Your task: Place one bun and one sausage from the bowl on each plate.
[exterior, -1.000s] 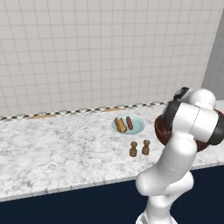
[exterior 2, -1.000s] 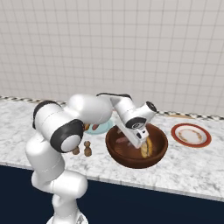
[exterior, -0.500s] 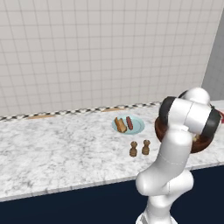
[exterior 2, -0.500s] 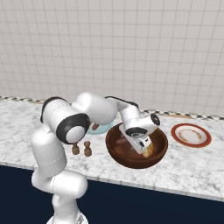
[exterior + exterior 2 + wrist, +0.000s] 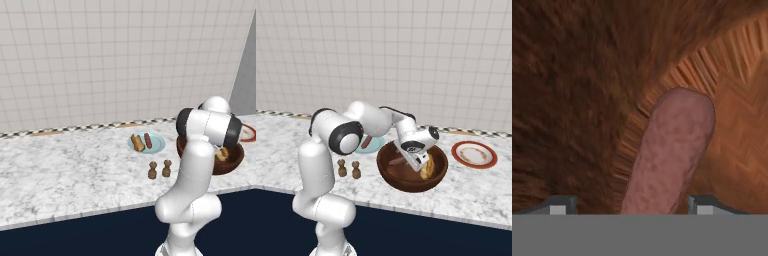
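We see the gripper down inside the bowl, on the counter right of the blue plate. Hand view: a sausage lies on the bowl floor, running up between the two fingertips, which stand apart on either side of it. Fingers are spread, not clamped; we can't tell if they touch it. Right base view: a bun rests in the bowl just beside the gripper, and a sausage end shows left of the hand. The blue plate carries one bun and one sausage. The red-rimmed plate sits right of the bowl. Two shakers stand in front of the blue plate.
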